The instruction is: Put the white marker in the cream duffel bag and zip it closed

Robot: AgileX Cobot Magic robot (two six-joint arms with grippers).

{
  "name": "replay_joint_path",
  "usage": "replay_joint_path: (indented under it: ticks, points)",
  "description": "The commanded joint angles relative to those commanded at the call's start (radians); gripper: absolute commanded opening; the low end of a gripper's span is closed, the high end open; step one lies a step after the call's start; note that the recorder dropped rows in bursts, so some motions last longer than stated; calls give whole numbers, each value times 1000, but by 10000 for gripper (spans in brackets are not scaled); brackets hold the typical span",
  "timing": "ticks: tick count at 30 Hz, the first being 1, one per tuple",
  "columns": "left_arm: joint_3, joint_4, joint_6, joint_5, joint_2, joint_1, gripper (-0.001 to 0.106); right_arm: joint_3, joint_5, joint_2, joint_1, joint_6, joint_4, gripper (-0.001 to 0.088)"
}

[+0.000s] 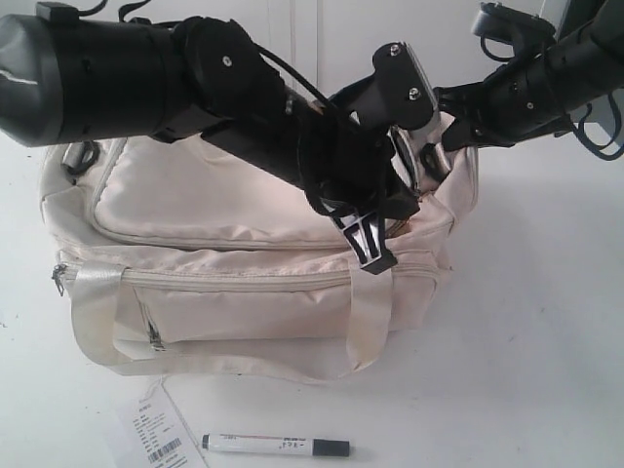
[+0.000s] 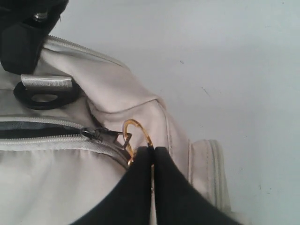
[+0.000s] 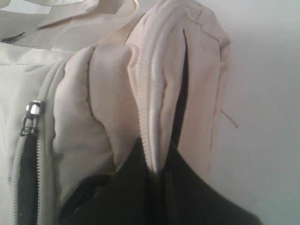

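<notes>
The cream duffel bag (image 1: 224, 253) lies on the white table. The white marker (image 1: 276, 447) with a dark cap lies on the table in front of it, away from both grippers. My left gripper (image 2: 153, 151) reaches across the bag's top to its right end and is shut on the gold ring pull (image 2: 138, 129) of the top zipper, whose slider (image 2: 93, 133) sits beside a narrow dark gap. In the exterior view the right gripper (image 1: 373, 249) shows at the bag's upper right. My right gripper (image 3: 157, 165) is shut on a fold of bag fabric (image 3: 161, 70) with zipper tape at that end.
A paper tag (image 1: 151, 434) with a barcode lies left of the marker. A black buckle ring (image 2: 44, 96) sits on the bag's end. The two arms (image 1: 292, 127) come close together above the bag's right end. White table (image 1: 546, 341) surrounds the bag.
</notes>
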Motion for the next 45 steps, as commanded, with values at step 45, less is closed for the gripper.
replay_joint_path:
  ticks: [45]
  points:
    - [0, 214, -249, 168, -68, 0, 0, 0, -2, 0, 0, 0, 0, 0]
